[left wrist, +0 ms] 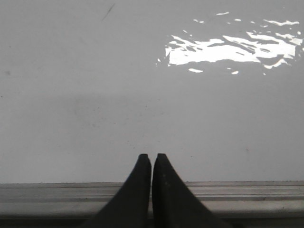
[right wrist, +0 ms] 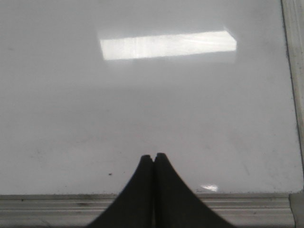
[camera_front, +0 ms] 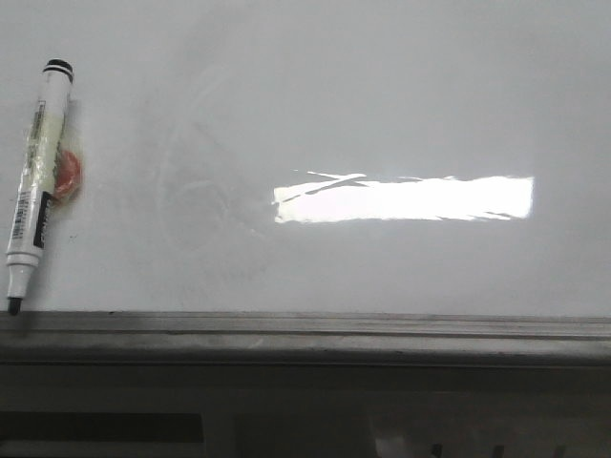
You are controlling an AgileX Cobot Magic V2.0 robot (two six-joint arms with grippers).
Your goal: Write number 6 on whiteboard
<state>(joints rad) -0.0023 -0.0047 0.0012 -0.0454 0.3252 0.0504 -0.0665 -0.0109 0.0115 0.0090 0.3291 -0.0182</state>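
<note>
The whiteboard (camera_front: 382,105) fills the front view, glossy white with faint erased smears and a bright glare patch (camera_front: 406,198). No black stroke of the number 6 shows on it. A white marker (camera_front: 38,181) with a black end cap and its black tip uncapped lies on the board at the far left, tip toward the grey ledge (camera_front: 305,334). Neither gripper shows in the front view. My left gripper (left wrist: 152,156) is shut and empty over the board's near edge. My right gripper (right wrist: 154,156) is shut and empty near the board's right corner.
A small orange-red round object (camera_front: 69,174) lies right beside the marker's barrel. The board's right frame (right wrist: 293,71) runs along the edge of the right wrist view. A grey metal ledge (left wrist: 247,194) borders the board below both grippers.
</note>
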